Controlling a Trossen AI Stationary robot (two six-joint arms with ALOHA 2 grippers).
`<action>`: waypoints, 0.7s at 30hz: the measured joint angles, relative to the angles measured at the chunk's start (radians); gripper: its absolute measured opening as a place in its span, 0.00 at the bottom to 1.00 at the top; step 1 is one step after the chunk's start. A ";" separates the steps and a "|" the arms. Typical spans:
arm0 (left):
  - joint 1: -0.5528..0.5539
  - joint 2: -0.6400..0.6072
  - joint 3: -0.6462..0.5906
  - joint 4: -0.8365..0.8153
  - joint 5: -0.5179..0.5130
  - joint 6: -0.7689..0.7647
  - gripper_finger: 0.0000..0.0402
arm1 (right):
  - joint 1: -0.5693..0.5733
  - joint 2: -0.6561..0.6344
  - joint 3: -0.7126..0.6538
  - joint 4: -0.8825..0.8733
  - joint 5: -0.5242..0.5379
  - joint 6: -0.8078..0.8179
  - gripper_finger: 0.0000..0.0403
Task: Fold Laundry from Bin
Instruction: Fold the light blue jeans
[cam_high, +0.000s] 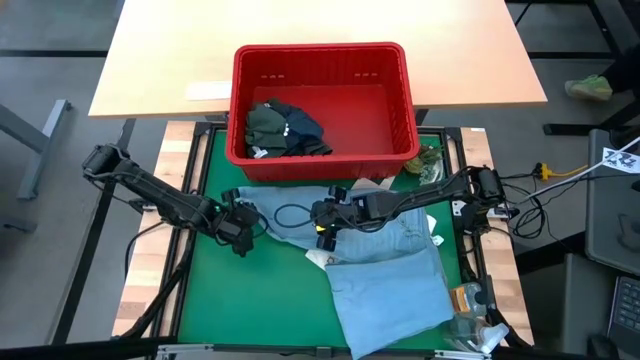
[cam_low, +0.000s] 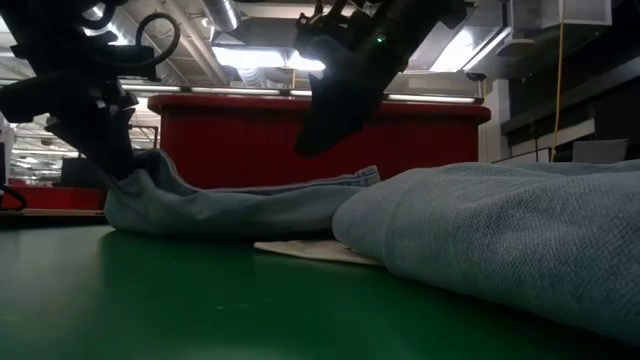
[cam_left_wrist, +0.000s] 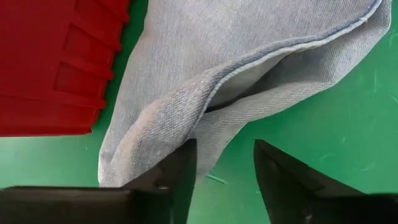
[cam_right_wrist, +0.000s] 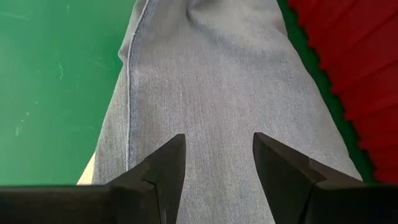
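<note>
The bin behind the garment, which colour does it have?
The bin is red; the high view shows it best.

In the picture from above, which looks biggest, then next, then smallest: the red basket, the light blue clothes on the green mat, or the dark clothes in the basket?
1. Red basket and light blue clothes: look about alike.
2. Dark clothes: smallest.

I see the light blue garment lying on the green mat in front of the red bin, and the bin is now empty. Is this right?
Not quite. The light blue garment does lie on the green mat in front of the red bin, but the bin is not empty: the high view shows dark clothes bunched in one corner of it.
</note>
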 joint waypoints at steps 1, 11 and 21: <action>0.000 0.000 0.000 -0.001 0.000 0.000 0.41 | 0.000 0.000 0.000 0.000 0.000 0.000 0.46; 0.000 0.034 -0.076 -0.005 -0.003 0.003 0.48 | 0.000 0.008 0.000 -0.012 0.000 0.000 0.46; 0.002 0.041 -0.088 -0.007 -0.148 0.003 0.41 | -0.024 0.040 -0.001 -0.068 0.049 0.002 0.46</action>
